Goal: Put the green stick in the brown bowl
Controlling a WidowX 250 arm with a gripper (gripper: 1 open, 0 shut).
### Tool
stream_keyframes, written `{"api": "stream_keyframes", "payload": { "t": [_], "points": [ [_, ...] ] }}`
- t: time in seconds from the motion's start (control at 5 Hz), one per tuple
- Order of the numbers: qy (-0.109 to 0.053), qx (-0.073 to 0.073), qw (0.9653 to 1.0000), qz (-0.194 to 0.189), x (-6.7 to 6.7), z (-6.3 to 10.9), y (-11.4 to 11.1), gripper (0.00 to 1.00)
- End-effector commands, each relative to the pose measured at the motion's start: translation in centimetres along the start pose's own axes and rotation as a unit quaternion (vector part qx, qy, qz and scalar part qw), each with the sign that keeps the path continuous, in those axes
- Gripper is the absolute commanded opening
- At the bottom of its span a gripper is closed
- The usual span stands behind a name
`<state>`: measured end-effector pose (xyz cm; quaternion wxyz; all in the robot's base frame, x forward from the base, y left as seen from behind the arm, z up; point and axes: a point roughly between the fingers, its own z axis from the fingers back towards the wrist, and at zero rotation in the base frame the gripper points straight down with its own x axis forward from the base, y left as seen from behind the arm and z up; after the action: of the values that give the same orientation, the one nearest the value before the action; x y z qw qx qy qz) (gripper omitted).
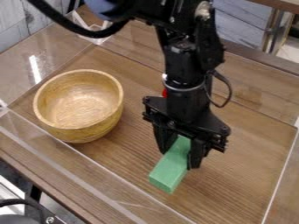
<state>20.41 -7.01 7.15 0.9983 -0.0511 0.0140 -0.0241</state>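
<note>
1. Gripper [184, 147] points down, jaws clamped on the upper end of the green stick [170, 169]; the stick tilts, its lower end low over the table [251, 131] — contact unclear.
2. Brown bowl [79, 105] sits well apart, left of the gripper and slightly farther back — the carry likely goes that way.
3. Stick: flat, plain green block, long axis running toward the camera. Bowl: round, thick-walled, grained wood, empty.
</note>
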Motion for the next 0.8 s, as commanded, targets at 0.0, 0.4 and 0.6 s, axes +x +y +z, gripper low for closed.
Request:
{"api": "stream_keyframes", "payload": {
  "t": [0.0, 0.4, 0.6],
  "points": [
    [-0.030, -0.007, 0.9994, 0.018, 0.5, 1.2, -0.3, 0.00],
    [-0.029, -0.008, 0.9992, 0.026, 0.4, 0.9, 0.2, 0.00],
    [-0.027, -0.009, 0.9995, 0.013, 0.4, 0.8, 0.7, 0.00]
  ]
}}
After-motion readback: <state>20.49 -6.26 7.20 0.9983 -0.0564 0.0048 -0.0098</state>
